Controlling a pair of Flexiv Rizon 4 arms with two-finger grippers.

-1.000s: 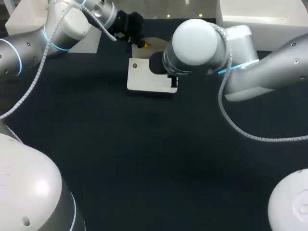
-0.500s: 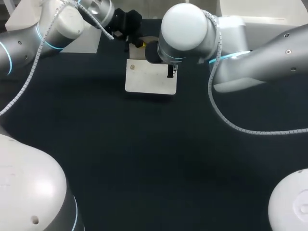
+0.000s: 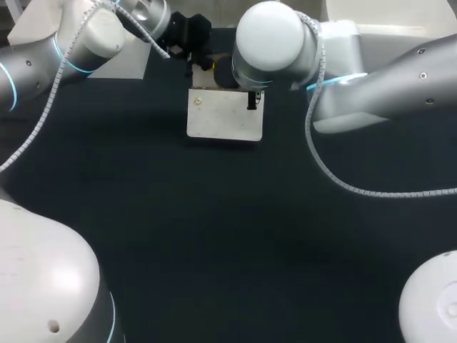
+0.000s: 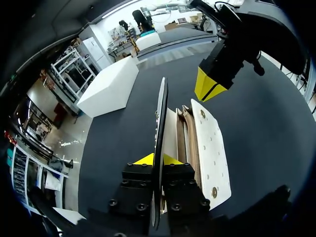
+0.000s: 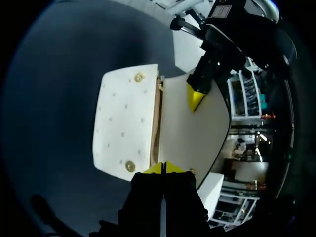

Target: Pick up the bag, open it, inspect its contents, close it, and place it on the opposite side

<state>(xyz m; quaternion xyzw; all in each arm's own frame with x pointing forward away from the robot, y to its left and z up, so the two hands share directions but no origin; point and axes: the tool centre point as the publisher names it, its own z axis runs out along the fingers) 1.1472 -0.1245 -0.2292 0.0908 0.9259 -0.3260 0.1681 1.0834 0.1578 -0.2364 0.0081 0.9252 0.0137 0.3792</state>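
Pinching the raised flap point(image 4: 160, 113) of the bag point(image 4: 211, 148) between its yellow tips, the left gripper point(image 4: 158, 160) is holding it upright. The white, brass-snapped bag is held up open above the far side of the dark table point(image 3: 214, 236). The right gripper point(image 5: 164, 168), tips pressed together, is sitting at the bag's end. The right arm point(image 3: 275, 43) is hiding the bag's far edge in the head view. A white block point(image 4: 111, 86) is standing beyond the bag.
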